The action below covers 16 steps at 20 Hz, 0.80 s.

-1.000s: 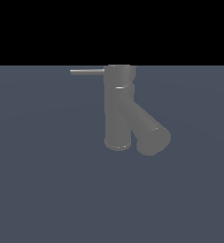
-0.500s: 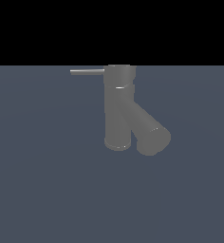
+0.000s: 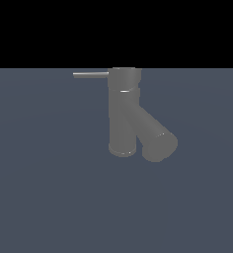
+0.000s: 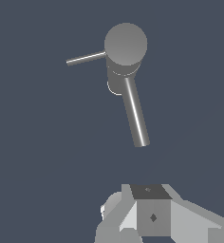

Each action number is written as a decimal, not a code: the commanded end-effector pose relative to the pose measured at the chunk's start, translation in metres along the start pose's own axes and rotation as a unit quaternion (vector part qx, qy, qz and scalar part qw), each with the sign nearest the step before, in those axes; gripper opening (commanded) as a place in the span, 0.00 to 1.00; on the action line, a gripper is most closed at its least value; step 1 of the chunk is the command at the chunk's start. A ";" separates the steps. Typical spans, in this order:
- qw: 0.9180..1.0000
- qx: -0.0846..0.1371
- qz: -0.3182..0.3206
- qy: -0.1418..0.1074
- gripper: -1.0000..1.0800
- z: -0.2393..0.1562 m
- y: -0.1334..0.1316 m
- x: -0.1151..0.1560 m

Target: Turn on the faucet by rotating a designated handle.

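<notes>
A matte grey Y-shaped faucet (image 3: 123, 113) stands just right of centre in the exterior view, on a flat slate-blue floor (image 3: 49, 197) that fills the lower three quarters of that frame under a black band. Its body is an upright cylinder with a wider cap at the top and a thin pale seam ring just beneath the cap. From the body's middle a thick cylindrical spout (image 3: 155, 138) slants down toward the exterior view's right, ending in a round face near the floor, just beside the base of the upright part.

The thin straight light-grey rod handle (image 3: 91, 74) sticks out level from the top cap and points to the exterior view's left, along the line where floor meets black. It is much slimmer than the spout, and nothing touches it.

No arm appears in the exterior view. In the wrist view the faucet (image 4: 126, 52) is seen from above, its round cap uppermost, with the handle (image 4: 85, 58) and the spout (image 4: 135, 114) reaching away from it. Pale grey blocky parts of the robot's gripper (image 4: 149, 216) show at the frame's lower edge, well apart from the faucet. Its fingertips are cut off by the edge, so I cannot tell whether the jaws are spread or pressed together.
</notes>
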<state>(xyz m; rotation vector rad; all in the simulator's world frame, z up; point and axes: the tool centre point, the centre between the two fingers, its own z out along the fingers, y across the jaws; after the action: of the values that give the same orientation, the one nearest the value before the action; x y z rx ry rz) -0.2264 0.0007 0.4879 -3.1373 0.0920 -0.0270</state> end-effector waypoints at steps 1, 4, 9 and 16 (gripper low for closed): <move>1.000 -0.001 0.013 0.000 0.00 0.002 -0.001 0.005; 0.999 -0.003 0.034 0.000 0.00 0.005 -0.004 0.014; 0.997 -0.006 0.080 0.000 0.00 0.014 -0.009 0.034; 0.987 -0.010 0.157 0.000 0.00 0.031 -0.020 0.066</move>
<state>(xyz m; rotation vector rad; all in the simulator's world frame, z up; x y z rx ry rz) -0.1659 0.0148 0.4621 -3.1096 0.5344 -0.0248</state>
